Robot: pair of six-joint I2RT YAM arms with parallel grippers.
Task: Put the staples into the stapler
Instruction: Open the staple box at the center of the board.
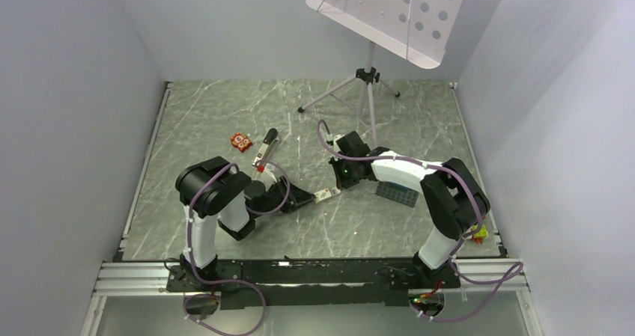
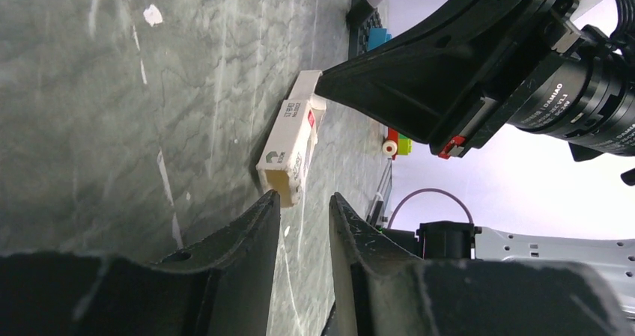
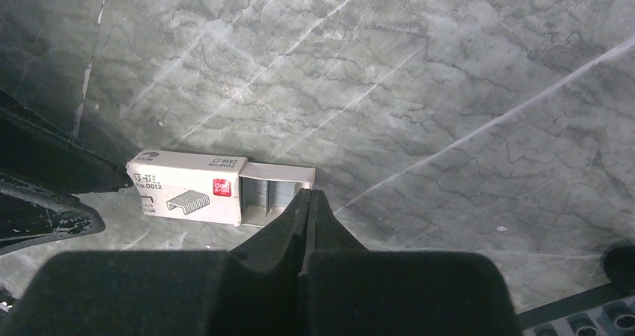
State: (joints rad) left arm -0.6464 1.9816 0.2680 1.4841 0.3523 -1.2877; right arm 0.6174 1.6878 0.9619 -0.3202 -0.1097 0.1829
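Staple box [image 1: 323, 195] is hemmed in at both ends: left gripper [image 2: 305, 197], jaws slightly apart, at the closed end; right gripper [image 3: 308, 195], jaws together, at the drawn tray. Bare tabletop [image 1: 337, 231] lies free along both long sides. Stapler [image 1: 263, 150] and tripod [image 1: 367, 89] stand well apart on the far side. Studded plate [image 1: 397, 194] lies near, to the right.

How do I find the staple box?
Look at the middle of the grey marble table, where the left arm's fingers and the right arm's fingers nearly meet. The staple box lies flat between them: the only small white carton, red label, drawer slid partly out.
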